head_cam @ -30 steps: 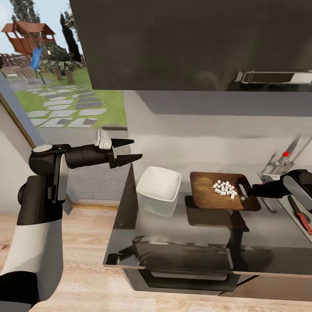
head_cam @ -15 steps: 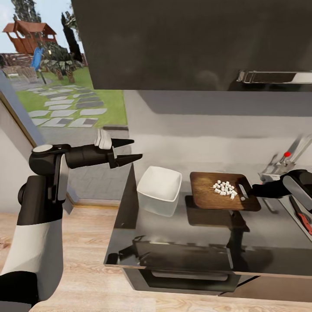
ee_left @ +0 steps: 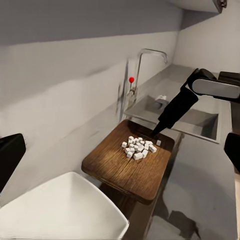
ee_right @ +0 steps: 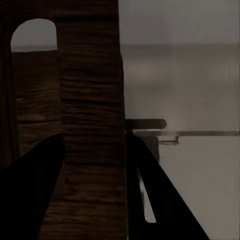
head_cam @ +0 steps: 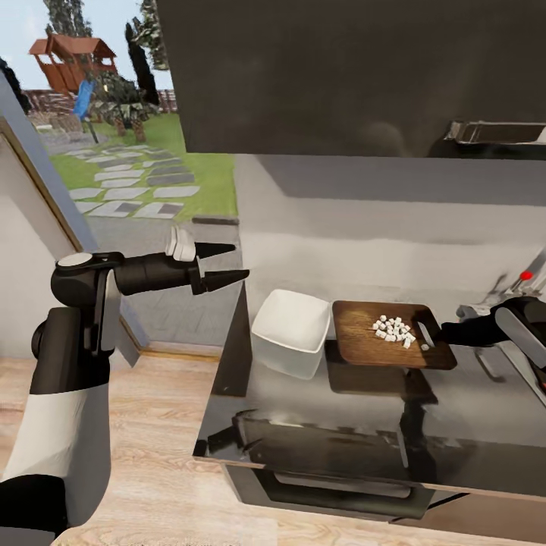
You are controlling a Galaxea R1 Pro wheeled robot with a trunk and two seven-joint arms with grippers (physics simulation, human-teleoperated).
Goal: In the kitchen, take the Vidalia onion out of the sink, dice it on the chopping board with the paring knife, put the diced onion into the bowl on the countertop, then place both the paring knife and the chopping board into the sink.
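Glossy grey countertop (head_cam: pixel 364 409) stretches before me over dark cabinet fronts, with a dark wall cupboard (head_cam: pixel 349 76) overhead and a garden showing through the opening at my left. My right gripper (head_cam: pixel 447 332) reaches in from the sink side and is clamped on the handle end of the chopping board (head_cam: pixel 383 345); in my right wrist view the wood grain of the board (ee_right: pixel 90 125) runs between my two dark fingers (ee_right: pixel 35 190), its slot handle showing as an arched opening. The board is held level above the worktop, its shadow lying on the surface beneath it. On it, toward the handle end, sits the diced onion (head_cam: pixel 393 329), a tight cluster of small white cubes, which also shows in my left wrist view (ee_left: pixel 139 147). The white bowl (head_cam: pixel 292 331) stands on the countertop just beside the board's far end, the board's edge almost over its rim. My left gripper (head_cam: pixel 224 264) hangs out over the floor, well apart from the counter's end, its two pointed fingers spread with nothing between them. Beyond my right arm lies the sink (ee_left: pixel 192 117), with its bent chrome tap (ee_left: pixel 145 65) and a small red knob (ee_left: pixel 131 79).
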